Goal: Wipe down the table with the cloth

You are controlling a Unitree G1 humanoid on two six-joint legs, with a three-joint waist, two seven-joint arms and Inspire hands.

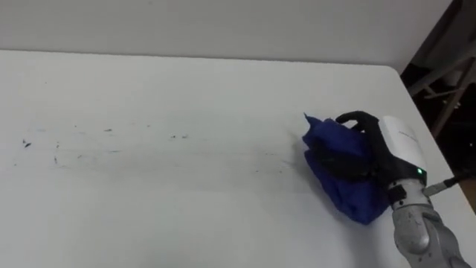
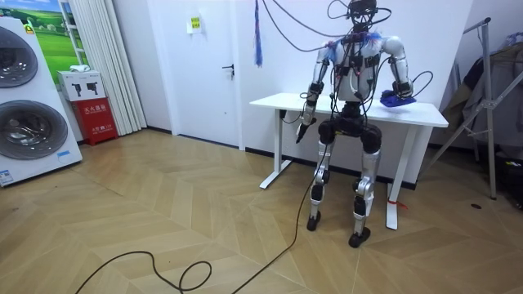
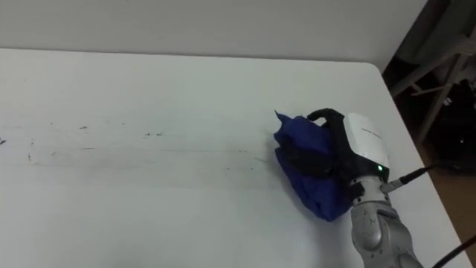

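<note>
A crumpled blue cloth (image 1: pixel 338 179) lies on the white table (image 1: pixel 186 89) near its right edge. My right hand (image 1: pixel 398 141) rests on the cloth's right side, its dark fingers (image 1: pixel 349 160) curled over and into the folds. Faint dark smudges (image 1: pixel 178 136) run in a line across the table's middle, with more specks (image 1: pixel 26 144) at the far left. In the room view I stand at the table's long side, the cloth (image 2: pixel 398 99) lies at the room view's right end, and my left hand (image 2: pixel 303 126) hangs below the table's edge.
The table's right edge (image 1: pixel 439 149) is close to the cloth, with a metal stand (image 1: pixel 446 82) beyond it. In the room view a grey metal stand stands at the right; washing machines (image 2: pixel 29 106) and a red box (image 2: pixel 96 118) stand at the left.
</note>
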